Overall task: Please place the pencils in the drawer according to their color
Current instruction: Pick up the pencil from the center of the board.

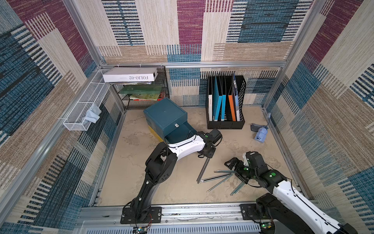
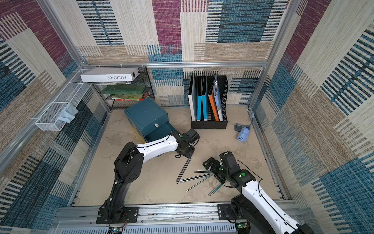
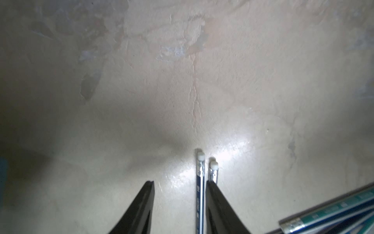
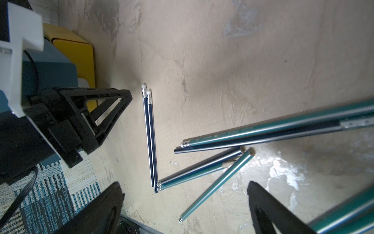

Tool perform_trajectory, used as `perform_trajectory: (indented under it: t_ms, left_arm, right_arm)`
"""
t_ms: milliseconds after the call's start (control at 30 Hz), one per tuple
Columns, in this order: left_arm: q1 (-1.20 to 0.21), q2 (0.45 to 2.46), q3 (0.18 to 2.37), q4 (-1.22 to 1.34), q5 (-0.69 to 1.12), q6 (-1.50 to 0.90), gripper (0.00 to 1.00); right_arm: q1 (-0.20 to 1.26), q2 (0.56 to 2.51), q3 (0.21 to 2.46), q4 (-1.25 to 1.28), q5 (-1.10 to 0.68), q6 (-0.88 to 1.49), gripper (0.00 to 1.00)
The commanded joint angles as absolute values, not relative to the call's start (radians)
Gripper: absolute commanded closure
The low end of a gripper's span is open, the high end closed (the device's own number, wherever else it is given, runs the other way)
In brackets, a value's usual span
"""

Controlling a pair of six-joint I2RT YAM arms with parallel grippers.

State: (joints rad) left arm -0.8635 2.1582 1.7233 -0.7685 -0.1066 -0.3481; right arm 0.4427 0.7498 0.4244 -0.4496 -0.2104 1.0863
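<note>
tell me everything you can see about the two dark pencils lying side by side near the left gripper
The two dark pencils are thin, navy to black, each with a pale line along it, a silver ferrule and a white eraser. They lie flat on the beige table, parallel and touching, one slightly ahead. The left gripper hangs open at their eraser ends: one pencil shows between its fingers, the other just outside. Their far ends meet two other pencils.

Your left arm [image 1: 182, 146] and right arm [image 1: 291, 194] match: white shells traced by thin black cables [image 1: 182, 141], black joints [image 1: 162, 164] with round green dots [image 1: 206, 136], and black screwed-down base plates [image 1: 141, 214]. The left gripper [image 3: 179, 183] has black tapering fingers [image 3: 139, 208].
</note>
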Motion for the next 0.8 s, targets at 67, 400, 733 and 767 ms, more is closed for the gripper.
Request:
perform_trajectory:
  t_ms: [67, 400, 733, 767]
  left_arm:
    - [-0.860, 2.174, 1.721, -0.776, -0.090, -0.352, 0.55]
    - [-0.860, 2.204, 1.704, -0.765, -0.078, -0.358, 0.57]
    - [-0.861, 2.221, 1.678, -0.753, -0.073, -0.368, 0.65]
    - [-0.862, 2.220, 1.674, -0.753, -0.074, -0.370, 0.66]
  right_arm:
    - [0.442, 0.755, 0.432, -0.438, -0.204, 1.077, 0.00]
    - [0.439, 0.759, 0.428, -0.434, -0.206, 1.077, 0.00]
    - [0.438, 0.758, 0.430, -0.433, -0.206, 1.076, 0.00]
    - [0.436, 0.758, 0.429, -0.433, -0.205, 1.078, 0.00]
